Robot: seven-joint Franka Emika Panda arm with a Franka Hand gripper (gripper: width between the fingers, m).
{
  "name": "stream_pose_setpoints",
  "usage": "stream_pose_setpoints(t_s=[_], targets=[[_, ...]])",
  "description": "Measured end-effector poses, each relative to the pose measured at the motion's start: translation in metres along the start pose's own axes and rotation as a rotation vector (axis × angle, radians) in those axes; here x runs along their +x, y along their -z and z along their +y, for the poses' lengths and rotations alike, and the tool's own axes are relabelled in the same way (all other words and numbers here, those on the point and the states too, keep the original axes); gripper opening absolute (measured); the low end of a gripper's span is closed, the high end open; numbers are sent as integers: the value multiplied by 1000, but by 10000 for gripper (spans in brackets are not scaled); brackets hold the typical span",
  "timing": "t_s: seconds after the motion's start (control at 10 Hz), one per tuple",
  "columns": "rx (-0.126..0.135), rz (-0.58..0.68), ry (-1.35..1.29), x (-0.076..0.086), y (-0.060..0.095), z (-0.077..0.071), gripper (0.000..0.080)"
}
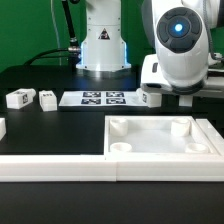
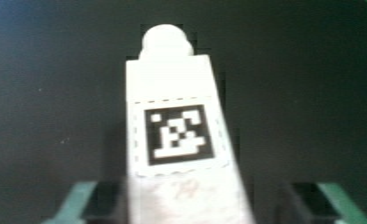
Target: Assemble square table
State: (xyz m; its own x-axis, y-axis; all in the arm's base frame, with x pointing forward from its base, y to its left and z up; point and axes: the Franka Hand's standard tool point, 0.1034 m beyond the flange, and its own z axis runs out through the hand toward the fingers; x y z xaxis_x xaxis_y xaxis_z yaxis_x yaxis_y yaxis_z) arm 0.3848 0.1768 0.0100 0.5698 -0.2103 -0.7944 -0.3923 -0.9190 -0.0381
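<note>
fingers (image 2: 331, 201) stood open | leg (image 2: 176, 130) lay between my fingers, gaps both sides, ungripped | tabletop (image 1: 150, 141) had no leg fitted | assembly barely begun

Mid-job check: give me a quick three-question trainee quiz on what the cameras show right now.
1. Which thing lies between the fingers in the wrist view?
A) a white tag-marked plastic block leg
B) the white square plastic tabletop
C) nothing
2. True or false: a leg is already mounted on the tabletop.
3. Fill in: the gripper hangs to the exterior view's ____ of the marker board.
Key: 1 A; 2 false; 3 right.
</note>
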Motion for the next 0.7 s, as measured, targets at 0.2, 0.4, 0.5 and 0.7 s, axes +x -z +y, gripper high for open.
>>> stream_pose_setpoints(t_s=[0.2,0.4,0.5,0.7], targets=[[0,0,0,0,0,0,294],[0,0,0,0,0,0,294],[0,0,0,0,0,0,294],[0,0,0,0,0,0,294]])
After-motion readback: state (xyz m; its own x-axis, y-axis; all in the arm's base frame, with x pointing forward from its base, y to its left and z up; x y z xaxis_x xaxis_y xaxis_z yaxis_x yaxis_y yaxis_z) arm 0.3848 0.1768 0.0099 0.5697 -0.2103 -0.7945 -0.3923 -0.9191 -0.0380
